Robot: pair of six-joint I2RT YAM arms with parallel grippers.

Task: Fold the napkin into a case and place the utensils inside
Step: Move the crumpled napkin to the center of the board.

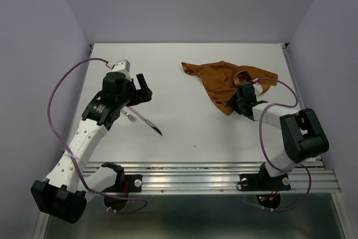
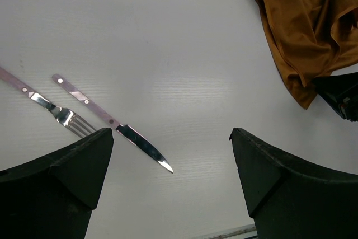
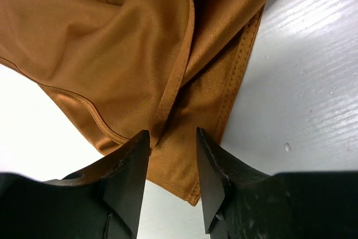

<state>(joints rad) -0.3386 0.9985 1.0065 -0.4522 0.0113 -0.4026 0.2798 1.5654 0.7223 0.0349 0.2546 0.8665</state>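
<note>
The rust-orange napkin (image 1: 221, 79) lies crumpled at the back right of the table, and no case is in view. My right gripper (image 3: 172, 132) is low over its near corner (image 3: 184, 166). Its jaws are partly open on either side of a hemmed fold and clamp nothing. The utensils lie at the left: a knife (image 2: 112, 120) with a dark pointed blade (image 1: 154, 128) and a fork (image 2: 61, 115) beside it. My left gripper (image 2: 170, 132) hovers wide open above them, and also shows in the top view (image 1: 140, 90), just behind the cutlery. It holds nothing.
White table (image 1: 190, 132) with grey walls on three sides and a metal rail (image 1: 212, 174) along the near edge. Purple cables (image 1: 56, 93) loop beside both arms. The right arm's elbow (image 1: 302, 135) stands near the front right corner.
</note>
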